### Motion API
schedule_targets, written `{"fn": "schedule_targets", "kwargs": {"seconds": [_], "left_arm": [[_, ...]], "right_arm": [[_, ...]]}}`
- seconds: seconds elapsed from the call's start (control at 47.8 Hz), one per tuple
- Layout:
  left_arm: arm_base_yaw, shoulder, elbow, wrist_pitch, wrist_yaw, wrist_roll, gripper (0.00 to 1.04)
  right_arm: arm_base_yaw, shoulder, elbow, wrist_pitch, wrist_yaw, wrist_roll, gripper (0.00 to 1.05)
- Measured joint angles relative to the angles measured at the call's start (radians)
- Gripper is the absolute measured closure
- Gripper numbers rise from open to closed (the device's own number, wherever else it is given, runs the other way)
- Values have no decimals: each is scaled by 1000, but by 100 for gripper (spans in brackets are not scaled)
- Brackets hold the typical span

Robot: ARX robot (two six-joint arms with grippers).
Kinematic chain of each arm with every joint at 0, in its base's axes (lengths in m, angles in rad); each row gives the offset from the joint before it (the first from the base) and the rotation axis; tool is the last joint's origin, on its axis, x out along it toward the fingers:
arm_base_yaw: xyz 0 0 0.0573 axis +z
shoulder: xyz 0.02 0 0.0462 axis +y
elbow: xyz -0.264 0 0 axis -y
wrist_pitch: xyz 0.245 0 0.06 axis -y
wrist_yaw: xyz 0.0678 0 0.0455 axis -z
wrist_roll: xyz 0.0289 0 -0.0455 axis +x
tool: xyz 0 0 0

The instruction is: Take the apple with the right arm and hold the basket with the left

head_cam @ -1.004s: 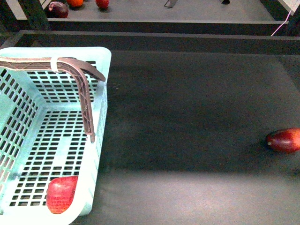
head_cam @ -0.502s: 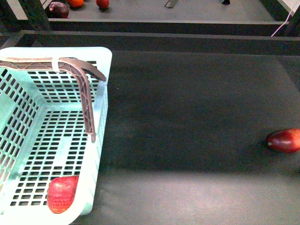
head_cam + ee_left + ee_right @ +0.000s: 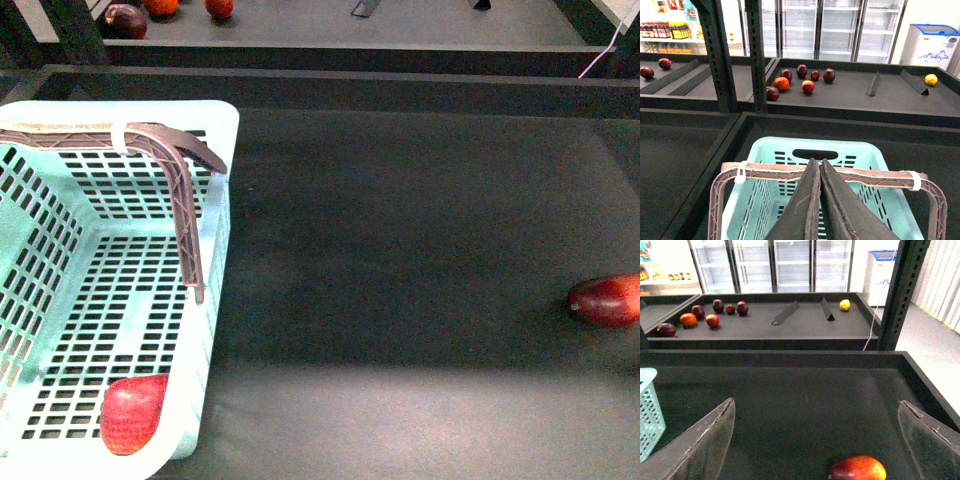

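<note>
The pale turquoise basket point(image 3: 212, 300) stands at the left of the dark shelf. The round red apple point(image 3: 130, 413) lies inside it, in the near right corner. My left gripper point(image 3: 816, 162) is shut on the basket's handle. Its fingers do not show in the front view. My right gripper point(image 3: 816, 405) is open and empty, and does not show in the front view. It is over bare shelf, far from the apple. A corner of the basket point(image 3: 650, 405) shows in the right wrist view.
A darker oval red fruit point(image 3: 607, 300) lies at the shelf's right edge, between and just ahead of the right fingers point(image 3: 857, 469). A raised ledge point(image 3: 350, 85) bounds the shelf at the back. The shelf behind holds several fruits point(image 3: 800, 80) and a yellow one point(image 3: 844, 304).
</note>
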Motion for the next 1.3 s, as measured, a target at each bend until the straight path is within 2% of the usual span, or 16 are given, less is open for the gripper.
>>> {"fn": "schedule_targets", "kwargs": {"seconds": [0.648, 0.711, 0.753, 1.296], "left_arm": [[0, -296, 0, -290, 0, 0, 101], [0, -396, 0, -426, 0, 0, 101], [0, -438, 0, -456, 0, 0, 101], [0, -467, 0, -467, 0, 0, 101]], "right_arm": [[0, 0, 0, 0, 0, 0, 9], [0, 0, 0, 0, 0, 0, 9], [0, 0, 0, 0, 0, 0, 9], [0, 0, 0, 0, 0, 0, 9]]}}
